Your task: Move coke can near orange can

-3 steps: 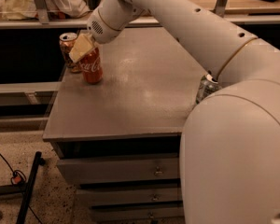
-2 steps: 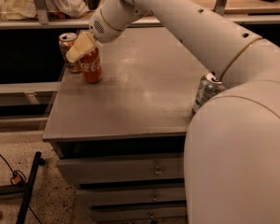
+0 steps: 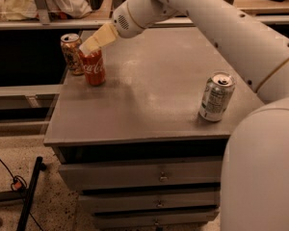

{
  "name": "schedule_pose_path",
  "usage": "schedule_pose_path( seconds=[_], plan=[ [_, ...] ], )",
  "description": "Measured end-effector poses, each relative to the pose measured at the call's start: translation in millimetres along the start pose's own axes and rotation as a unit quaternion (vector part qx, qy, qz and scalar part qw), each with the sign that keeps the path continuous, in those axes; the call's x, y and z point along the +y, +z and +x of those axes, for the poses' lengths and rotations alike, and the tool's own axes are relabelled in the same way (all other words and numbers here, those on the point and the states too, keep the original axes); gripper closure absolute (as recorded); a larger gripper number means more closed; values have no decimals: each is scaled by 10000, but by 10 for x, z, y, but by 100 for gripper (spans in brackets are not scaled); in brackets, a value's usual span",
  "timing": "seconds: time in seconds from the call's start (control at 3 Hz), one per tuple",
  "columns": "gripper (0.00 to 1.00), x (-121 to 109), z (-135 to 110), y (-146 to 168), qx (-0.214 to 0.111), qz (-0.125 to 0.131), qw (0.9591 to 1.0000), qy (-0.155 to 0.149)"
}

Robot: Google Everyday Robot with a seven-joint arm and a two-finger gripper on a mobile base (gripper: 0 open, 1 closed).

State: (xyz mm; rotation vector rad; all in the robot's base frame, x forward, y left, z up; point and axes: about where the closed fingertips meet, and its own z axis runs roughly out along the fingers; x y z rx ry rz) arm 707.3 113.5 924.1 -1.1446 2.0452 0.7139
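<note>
The coke can (image 3: 95, 68) stands upright on the grey table (image 3: 149, 105) near its far left corner. The orange can (image 3: 71, 54) stands upright just behind and to the left of it, almost touching. My gripper (image 3: 92, 44) hangs right over the coke can's top and hides the rim. I cannot tell whether it touches the can. The white arm reaches in from the upper right.
A silver-grey can (image 3: 216, 96) stands upright near the table's right front edge, next to my white body (image 3: 265, 167). Drawers (image 3: 159, 177) run below the tabletop. A shelf with cloth lies behind the table. Cables and a black pole lie on the floor at the left.
The arm's elbow has swung to the right, uncovering the silver-grey can. The gripper sits a little higher over the coke can. Both cans at the left have stayed in place.
</note>
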Motion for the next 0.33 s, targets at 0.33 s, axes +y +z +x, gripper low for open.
schedule_pose_path(
  seconds=[0.33],
  plan=[
    [0, -11, 11, -14, -8, 3, 9999, -118]
  ],
)
